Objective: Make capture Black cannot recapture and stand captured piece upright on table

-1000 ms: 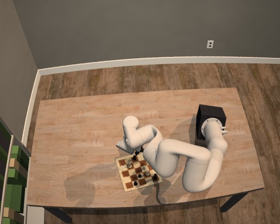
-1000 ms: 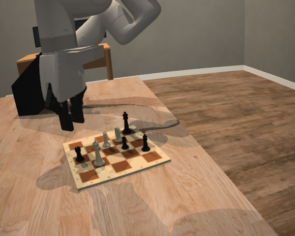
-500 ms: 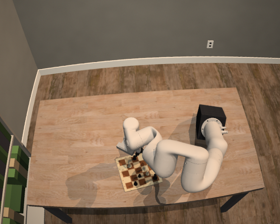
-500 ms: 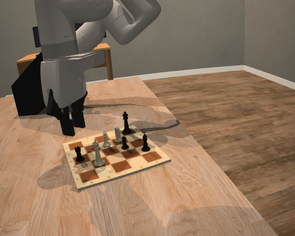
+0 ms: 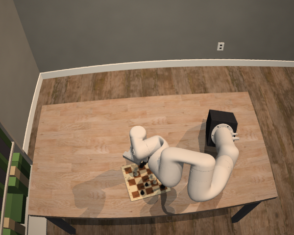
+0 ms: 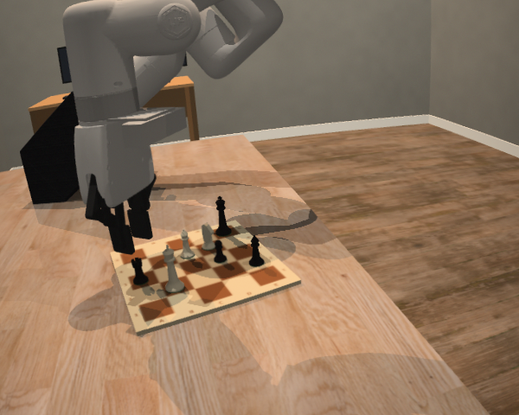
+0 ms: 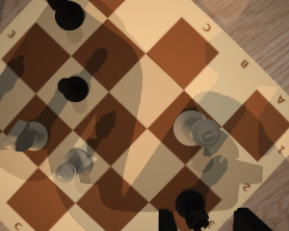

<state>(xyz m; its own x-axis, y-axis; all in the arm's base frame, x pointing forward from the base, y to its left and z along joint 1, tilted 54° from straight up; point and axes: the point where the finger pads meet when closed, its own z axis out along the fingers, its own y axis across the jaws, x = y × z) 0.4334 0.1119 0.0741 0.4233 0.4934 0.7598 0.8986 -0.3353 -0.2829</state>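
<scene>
A small chessboard (image 6: 201, 273) lies on the wooden table. My gripper (image 6: 130, 235) hangs over its edge, partly open and empty. Right below the fingertips stands a black rook-like piece (image 6: 138, 271). In the wrist view this piece (image 7: 193, 209) lies between the two dark fingers, apart from both. A tall white piece (image 6: 174, 270) stands one square beside it and also shows in the wrist view (image 7: 195, 129). A white bishop (image 6: 186, 245), a white knight (image 6: 208, 236), a black pawn (image 6: 219, 251), a black bishop (image 6: 255, 251) and a tall black piece (image 6: 221, 216) stand upright further along.
The arm's black base box (image 5: 221, 126) stands at the table's back right. The arm's links (image 5: 182, 167) arch over the board's right side. A shelf with green boxes (image 5: 5, 176) stands off the table to the left.
</scene>
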